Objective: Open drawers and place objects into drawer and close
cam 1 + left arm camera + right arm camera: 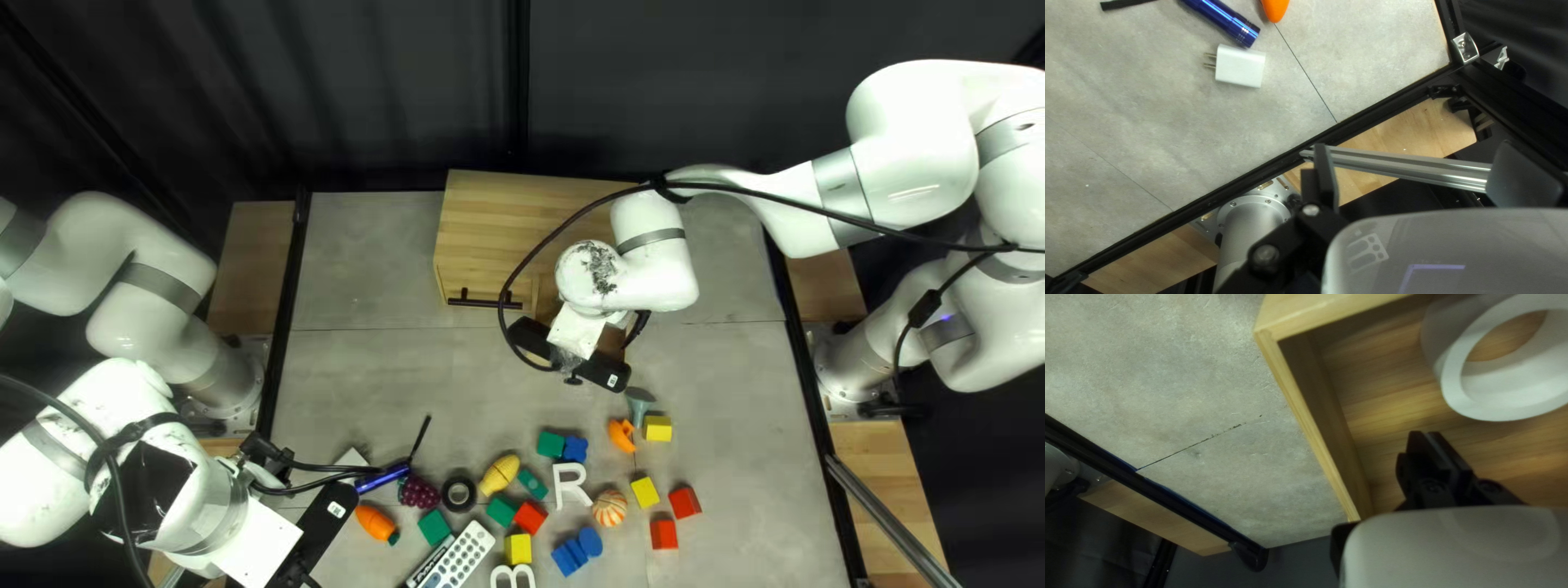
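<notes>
A wooden drawer box (506, 229) stands at the back middle of the table, with a black bar handle (482, 302) on its left front. My right arm's wrist (620, 278) hangs over the box's right front. In the right wrist view my right gripper (1427, 455) is shut with nothing between its fingers, inside an open wooden drawer (1314, 416). A white tape roll (1494, 375) lies just ahead of it. My left gripper (1412, 163) is open and empty over the table's near left edge, short of a white charger (1239, 65) and a blue flashlight (1220, 18).
Several toys lie along the near middle: coloured blocks (550, 443), a white letter R (570, 484), a corn cob (500, 474), grapes (419, 491), a carrot (376, 523), a black tape roll (459, 492) and a remote (454, 561). A black frame rail (1274, 163) borders the table.
</notes>
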`<state>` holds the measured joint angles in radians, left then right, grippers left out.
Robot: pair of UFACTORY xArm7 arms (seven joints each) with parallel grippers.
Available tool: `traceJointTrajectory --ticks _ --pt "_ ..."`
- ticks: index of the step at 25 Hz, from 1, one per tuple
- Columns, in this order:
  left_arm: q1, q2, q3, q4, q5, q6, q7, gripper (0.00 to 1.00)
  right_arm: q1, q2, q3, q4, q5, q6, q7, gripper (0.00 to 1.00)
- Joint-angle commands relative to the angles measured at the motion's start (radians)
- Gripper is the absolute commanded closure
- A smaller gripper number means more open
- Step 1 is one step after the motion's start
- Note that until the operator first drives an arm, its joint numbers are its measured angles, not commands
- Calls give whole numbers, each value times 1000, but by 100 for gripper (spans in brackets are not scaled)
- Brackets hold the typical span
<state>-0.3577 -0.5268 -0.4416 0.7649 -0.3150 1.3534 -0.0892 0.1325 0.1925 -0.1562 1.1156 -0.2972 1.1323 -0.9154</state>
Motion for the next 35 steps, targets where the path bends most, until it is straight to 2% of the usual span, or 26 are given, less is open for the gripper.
traceJointTrajectory --ticks 1,12,35 --pt "0 0 0 0 0 0 0 0 -6 -1 -3 -3 1 -20 -8 100" --pt "0 0 0 0 0 0 0 0 -13 -49 -5 -66 6 -94 -19 100" --pt "0 0 0 0 0 0 0 0 9 2 19 8 17 -100 -14 100"
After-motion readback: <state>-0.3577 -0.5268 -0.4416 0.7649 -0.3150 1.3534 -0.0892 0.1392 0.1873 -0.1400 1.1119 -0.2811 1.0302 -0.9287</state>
